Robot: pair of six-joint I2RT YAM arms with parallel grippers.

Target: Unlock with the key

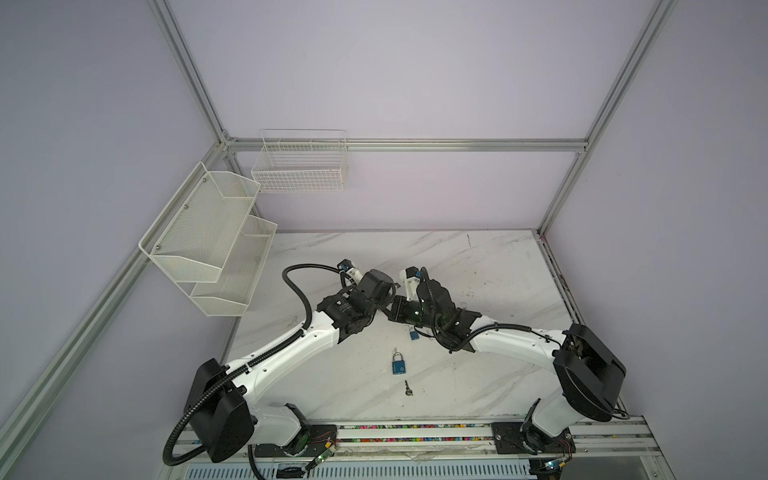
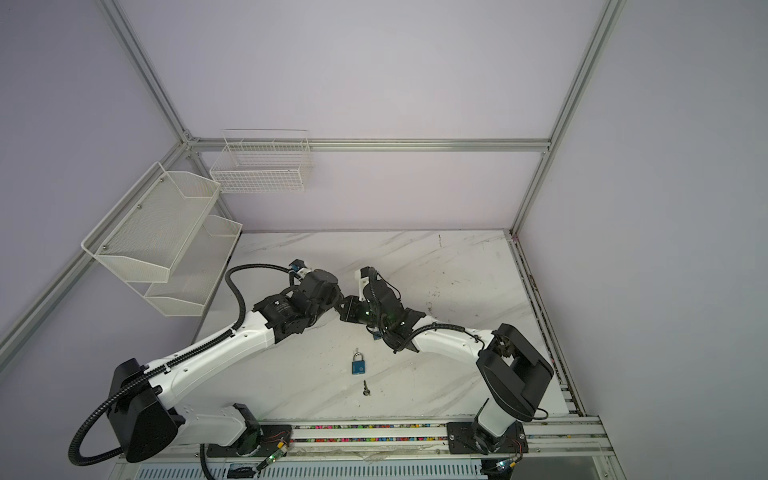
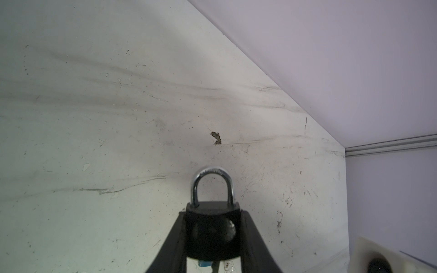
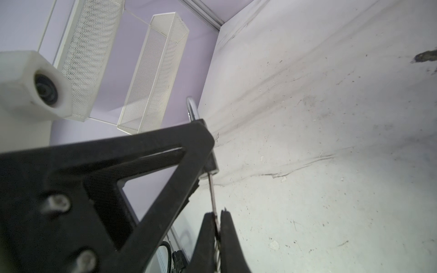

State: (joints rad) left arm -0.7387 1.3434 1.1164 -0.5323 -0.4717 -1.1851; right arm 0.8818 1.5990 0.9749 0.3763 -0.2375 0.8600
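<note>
A black padlock (image 3: pixel 212 231) with a silver shackle (image 3: pixel 214 186) sits between the fingers of my left gripper (image 3: pixel 212 217), which is shut on its body. Both shackle legs sit in the body. My right gripper (image 4: pixel 216 216) is shut on a thin metal key (image 4: pixel 212 191). The key's blade runs up to the underside of the padlock (image 4: pixel 211 166); I cannot tell how far it sits in the keyhole. In both top views the two grippers meet above the middle of the marble table (image 1: pixel 478 374), and the arms hide the lock and key there.
A blue padlock (image 1: pixel 397 363) lies on the table toward the front, with a loose key (image 1: pixel 408 388) just before it. A second blue padlock (image 1: pixel 413 333) shows partly under the right arm. White mesh shelves (image 1: pixel 208 241) and a wire basket (image 1: pixel 299 166) hang on the left and back walls.
</note>
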